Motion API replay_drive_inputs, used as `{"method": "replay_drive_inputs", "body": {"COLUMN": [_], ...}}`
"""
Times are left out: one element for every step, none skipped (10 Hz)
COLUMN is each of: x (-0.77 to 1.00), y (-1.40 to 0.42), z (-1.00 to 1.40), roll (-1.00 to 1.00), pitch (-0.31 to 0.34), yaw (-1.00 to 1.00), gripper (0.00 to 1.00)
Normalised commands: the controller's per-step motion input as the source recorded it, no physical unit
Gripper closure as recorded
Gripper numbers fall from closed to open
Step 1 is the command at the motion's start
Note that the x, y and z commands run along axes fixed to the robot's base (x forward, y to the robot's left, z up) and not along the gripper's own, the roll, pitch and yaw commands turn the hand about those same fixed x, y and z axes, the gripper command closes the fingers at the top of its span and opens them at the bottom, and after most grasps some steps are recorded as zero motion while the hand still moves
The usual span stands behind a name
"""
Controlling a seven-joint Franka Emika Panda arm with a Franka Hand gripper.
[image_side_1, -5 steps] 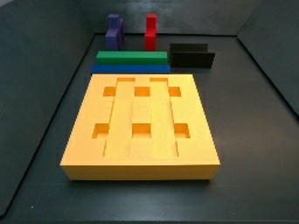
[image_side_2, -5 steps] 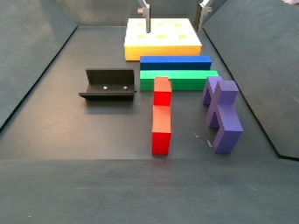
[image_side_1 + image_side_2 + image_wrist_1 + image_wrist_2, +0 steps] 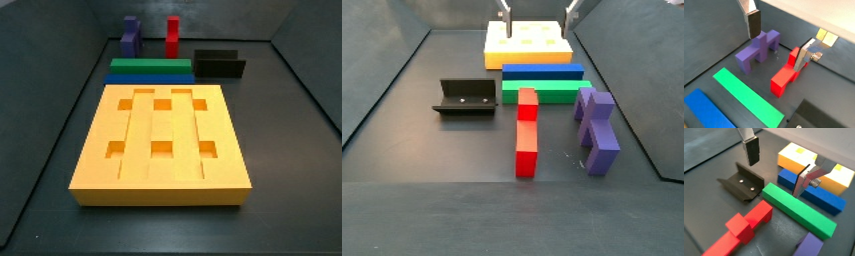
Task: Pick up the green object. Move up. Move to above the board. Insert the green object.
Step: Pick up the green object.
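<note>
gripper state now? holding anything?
Gripper: open, holding nothing, hovering above the green object, which lies on the floor untouched.

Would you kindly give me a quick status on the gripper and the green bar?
Gripper open, empty, hovering above the pieces. Green bar on the floor, ungrasped, beside the blue bar. Red block and fixture close by.
</note>
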Motion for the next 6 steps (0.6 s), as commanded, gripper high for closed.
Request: {"method": "replay_drive_inputs", "body": {"x": [0.0,0.0,0.0,0.0,0.0,0.0], "y": [-0.09,-0.05,-0.04,-0.04,-0.04,-0.1], "z": [-0.34,-0.36,-0.41,-0.44,-0.43,-0.45], "roll": [-0.08,-0.07,-0.05,-0.03,-0.02,0.0], "pitch": [-0.191,-0.149,-0.15,-0.146,-0.119,-0.047], "yaw": [-0.97,-1.0,-1.0,-1.0,-1.0,-1.0], "gripper": [0.0,0.0,0.0,0.0,0.0,0.0]}}
